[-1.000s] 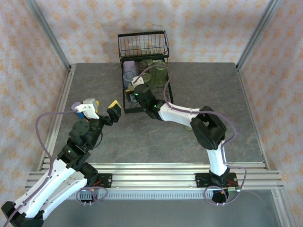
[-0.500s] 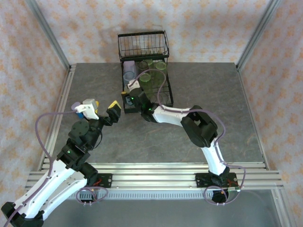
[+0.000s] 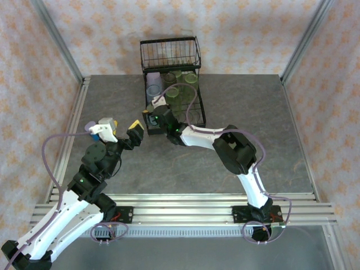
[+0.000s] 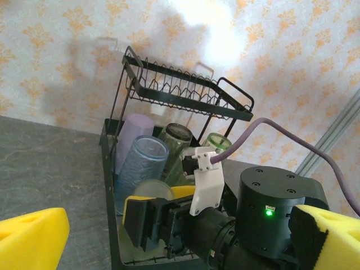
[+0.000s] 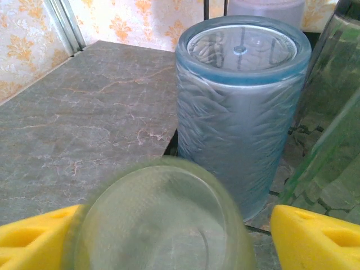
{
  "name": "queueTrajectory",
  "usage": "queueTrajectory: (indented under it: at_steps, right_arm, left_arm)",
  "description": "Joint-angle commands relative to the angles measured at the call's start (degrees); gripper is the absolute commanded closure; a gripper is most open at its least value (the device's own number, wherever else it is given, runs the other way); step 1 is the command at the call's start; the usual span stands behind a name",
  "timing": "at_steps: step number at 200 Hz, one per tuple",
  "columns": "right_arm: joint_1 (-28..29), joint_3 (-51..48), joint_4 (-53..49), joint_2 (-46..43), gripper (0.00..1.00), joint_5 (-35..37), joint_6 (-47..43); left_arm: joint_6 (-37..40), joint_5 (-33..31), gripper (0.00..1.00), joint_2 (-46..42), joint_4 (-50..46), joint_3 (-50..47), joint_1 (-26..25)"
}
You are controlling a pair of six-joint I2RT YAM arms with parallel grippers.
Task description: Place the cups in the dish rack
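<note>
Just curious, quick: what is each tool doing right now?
Left tool: open, holding nothing.
Right tool: open, with a green cup standing between its jaws.

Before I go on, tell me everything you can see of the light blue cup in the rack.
The light blue cup is a translucent plastic tumbler with a rippled, frosted-looking wall and a thicker band around its upper end. It stands straight, mouth down, and its base has a small moulded nub at the centre. It sits in the dish rack, at the tray's edge next to the table. The lavender cup stands right behind it and a green cup is close beside it. I cannot tell whether either touches it.
</note>
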Motion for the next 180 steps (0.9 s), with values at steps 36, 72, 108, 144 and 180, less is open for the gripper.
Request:
queueTrajectory:
  at_steps: [36, 72, 108, 144, 180]
  right_arm:
    - [0.2, 1.3, 0.6, -4.3, 0.08, 1.1, -0.6]
    - [0.2, 0.1, -1.5, -10.4, 0.01, 0.9, -0.5]
    - [-0.1, -2.4, -6.5, -19.1, 0.01, 2.3, -1.1]
    - [-3.9, -7.0, -12.6, -29.8, 0.01, 2.8, 1.7]
    - [-9.6, -11.4, -21.3, -41.1, 0.01, 4.8, 2.7]
  left_arm:
    - [0.2, -0.5, 0.01, -0.5, -1.6, -0.2, 0.4]
    - [0.5, 0.5, 0.01, 0.0, -4.0, 1.4, 0.5]
    - [1.2, 3.0, 0.01, 1.3, -7.1, 4.0, 0.4]
    - [1.4, 7.6, 0.01, 3.9, -9.0, 6.6, 0.4]
    - [0.7, 15.4, 0.01, 9.1, -10.1, 9.6, 0.0]
